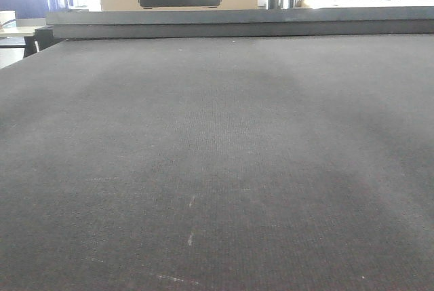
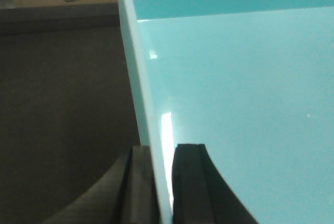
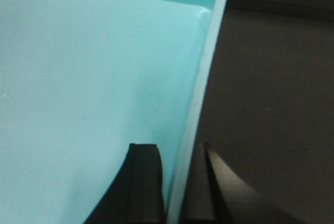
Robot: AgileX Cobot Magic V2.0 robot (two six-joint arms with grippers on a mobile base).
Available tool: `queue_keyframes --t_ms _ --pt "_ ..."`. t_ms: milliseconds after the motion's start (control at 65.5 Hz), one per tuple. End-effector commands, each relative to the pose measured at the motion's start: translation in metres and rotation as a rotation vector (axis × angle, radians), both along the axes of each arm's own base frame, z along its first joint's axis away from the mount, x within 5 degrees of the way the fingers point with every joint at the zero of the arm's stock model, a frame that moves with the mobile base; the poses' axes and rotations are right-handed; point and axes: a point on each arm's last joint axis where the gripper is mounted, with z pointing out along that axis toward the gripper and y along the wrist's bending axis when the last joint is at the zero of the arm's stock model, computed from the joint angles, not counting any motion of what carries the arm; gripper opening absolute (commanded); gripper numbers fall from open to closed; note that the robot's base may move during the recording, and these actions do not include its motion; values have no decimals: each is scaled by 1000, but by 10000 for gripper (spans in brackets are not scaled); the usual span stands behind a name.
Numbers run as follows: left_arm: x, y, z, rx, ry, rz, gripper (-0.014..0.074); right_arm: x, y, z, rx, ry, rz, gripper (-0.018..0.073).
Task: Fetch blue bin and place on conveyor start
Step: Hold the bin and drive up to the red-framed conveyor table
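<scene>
Conveyor start point(image 1: 217, 169) beside blue bin point(image 2: 235, 104); left jaws, right jaws pinch walls.

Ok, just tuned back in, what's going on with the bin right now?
Both arms are holding the blue bin. The left gripper straddles one side wall at the rim, one finger inside and one outside. The right gripper does the same on the opposite wall, and both look clamped. The dark belt of the conveyor start shows just outside each wall, so the bin is over it. I cannot tell whether it rests on the belt or hangs above it, and the front camera does not show the bin.
</scene>
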Motion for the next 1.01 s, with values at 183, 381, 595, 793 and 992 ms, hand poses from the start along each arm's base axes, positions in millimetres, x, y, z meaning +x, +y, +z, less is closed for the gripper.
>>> queue_keyframes --t_ms 183,381,595,793,992 --pt "-5 -6 12 -68 -77 -50 -111 -3 7 11 53 -79 38 -151" --pt "-5 -6 12 -68 -77 -50 -111 -3 7 12 53 -82 38 -151" --pt "-5 -6 13 -69 -80 -50 -111 -2 7 15 62 -112 37 -151" --pt "-24 6 13 -31 57 -11 -111 -25 4 23 66 -3 61 -151" --pt "-44 19 -3 53 274 41 -111 -48 0 17 23 158 77 -151"
